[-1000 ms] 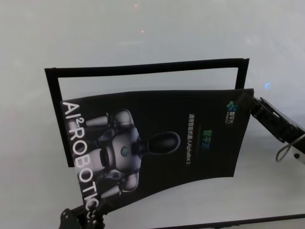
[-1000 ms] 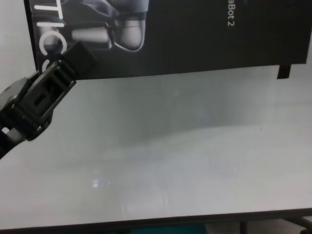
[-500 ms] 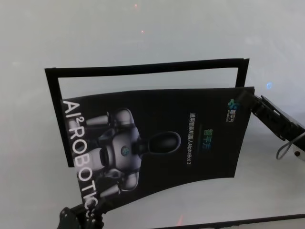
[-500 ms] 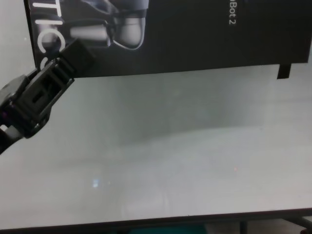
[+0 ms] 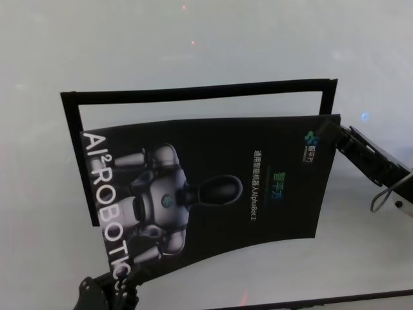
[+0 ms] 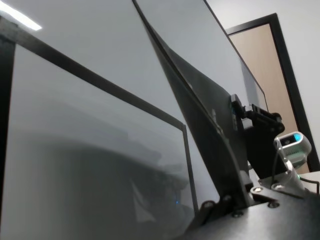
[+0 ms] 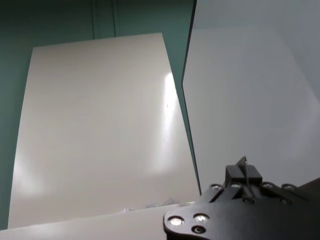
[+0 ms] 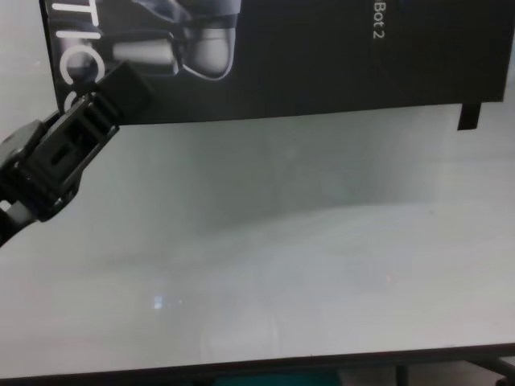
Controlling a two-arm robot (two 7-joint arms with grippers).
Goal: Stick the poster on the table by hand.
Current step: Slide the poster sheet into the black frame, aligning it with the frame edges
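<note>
The left gripper [image 8: 121, 84] is clamped on the poster [image 5: 213, 194] at its seven o'clock corner; the right gripper [image 5: 332, 137] pinches the two o'clock corner. The sheet hangs bowed above the table [image 5: 193, 51], partly inside the black tape frame [image 5: 193, 92]. To do this well, I would square its edges to the frame, lower it evenly, and keep it taut.
</note>
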